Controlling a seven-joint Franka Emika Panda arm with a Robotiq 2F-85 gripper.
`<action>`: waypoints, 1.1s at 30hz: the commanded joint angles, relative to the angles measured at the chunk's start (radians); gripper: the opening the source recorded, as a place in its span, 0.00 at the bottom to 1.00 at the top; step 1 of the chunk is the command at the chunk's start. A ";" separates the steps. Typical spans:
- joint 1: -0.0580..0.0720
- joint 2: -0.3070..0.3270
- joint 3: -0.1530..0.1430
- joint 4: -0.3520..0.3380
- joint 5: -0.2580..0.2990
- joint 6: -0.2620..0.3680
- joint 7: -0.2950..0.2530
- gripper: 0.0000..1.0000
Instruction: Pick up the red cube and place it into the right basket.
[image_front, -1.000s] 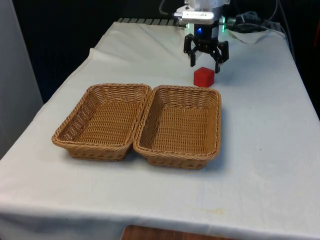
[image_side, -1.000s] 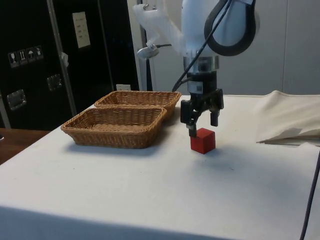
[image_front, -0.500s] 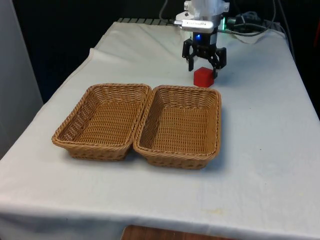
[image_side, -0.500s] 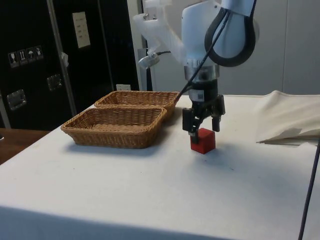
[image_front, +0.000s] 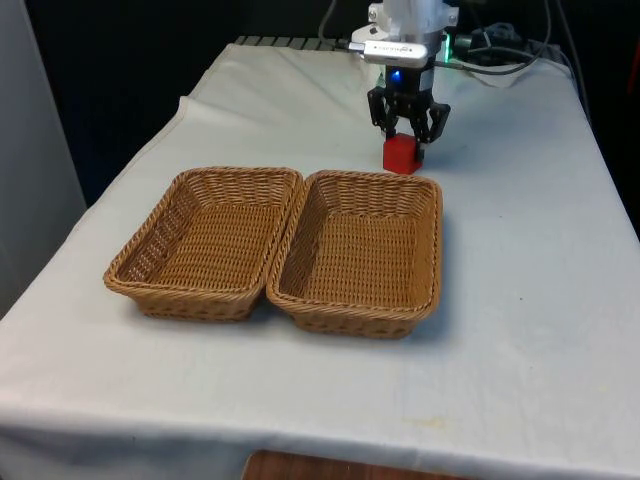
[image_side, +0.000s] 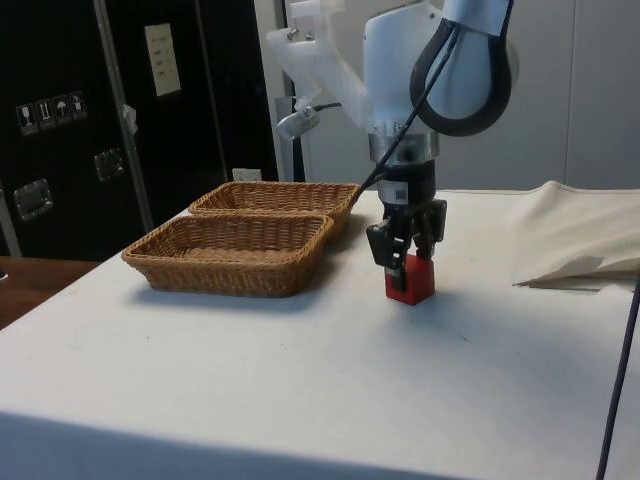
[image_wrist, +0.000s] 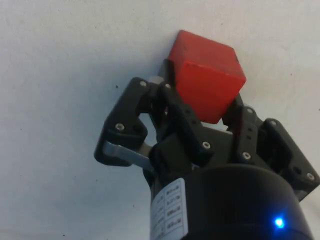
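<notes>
The red cube rests on the white cloth just beyond the far rim of the right basket. My black gripper has come down over the cube, shut on it, with a finger on each side. The side view has the cube touching the cloth under the gripper, a little past the end of the nearer basket. From the wrist, the cube sits pinched between the fingers, its top and one face showing.
Two brown wicker baskets stand side by side mid-table; the left basket touches the right one. A fold of cloth rises to the right of the cube in the side view. Cables lie near the robot's base.
The gripper has dropped from above the cube to around it, and its fingers have gone from wide open to shut on the cube, which has turned slightly.
</notes>
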 joint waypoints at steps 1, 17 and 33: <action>0.000 0.001 0.004 -0.002 0.008 0.014 0.000 0.02; -0.007 -0.044 -0.034 0.021 -0.029 -0.043 -0.010 0.03; -0.021 -0.140 -0.083 0.078 -0.086 -0.178 -0.054 0.03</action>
